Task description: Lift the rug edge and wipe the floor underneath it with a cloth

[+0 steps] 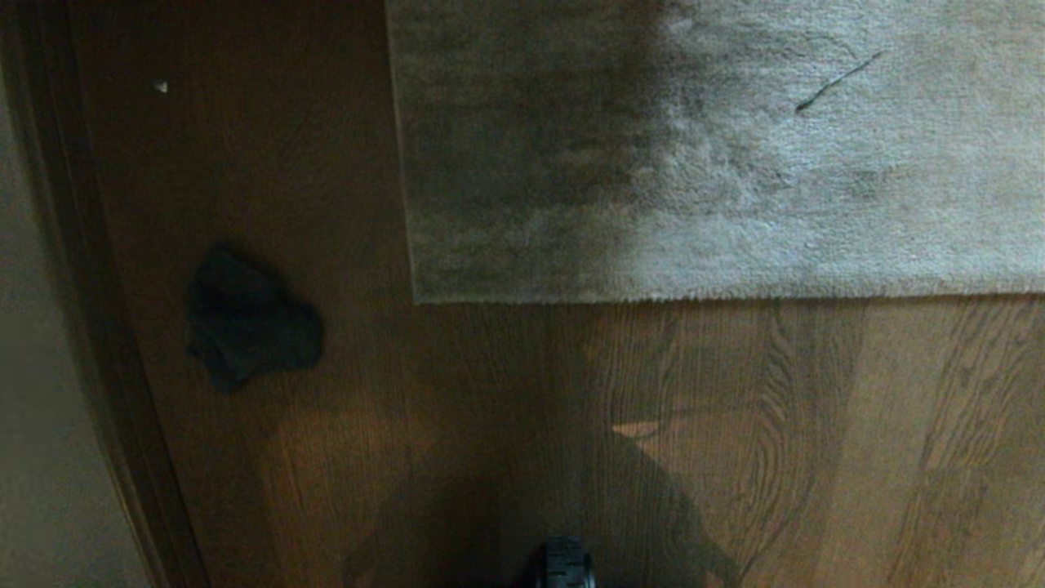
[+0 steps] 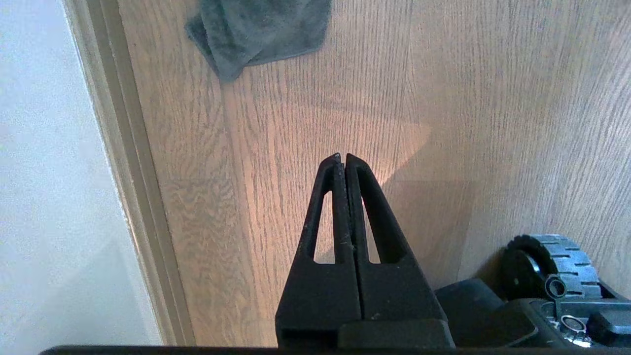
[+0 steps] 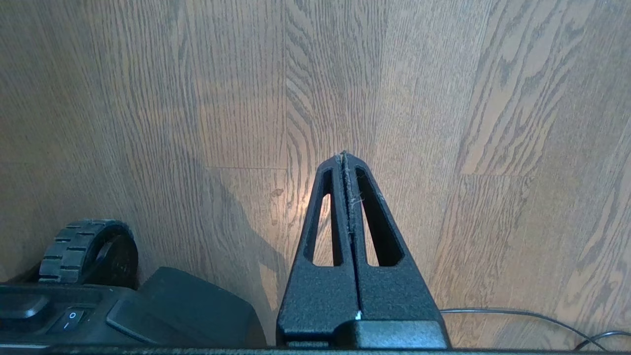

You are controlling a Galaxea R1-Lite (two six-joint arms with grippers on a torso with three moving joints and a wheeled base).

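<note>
My rug is pale grey and short-piled, its straight hem lying flat on the floor, brown planks with wavy grain. The cloth is a small dark grey rag, crumpled on the floor beside the rug's corner, apart from it, toward the baseboard. My left gripper hangs over bare floor with its fingers pressed together, empty, the cloth well beyond its tips. My right gripper is likewise pressed together over bare planks, nothing pinched.
</note>
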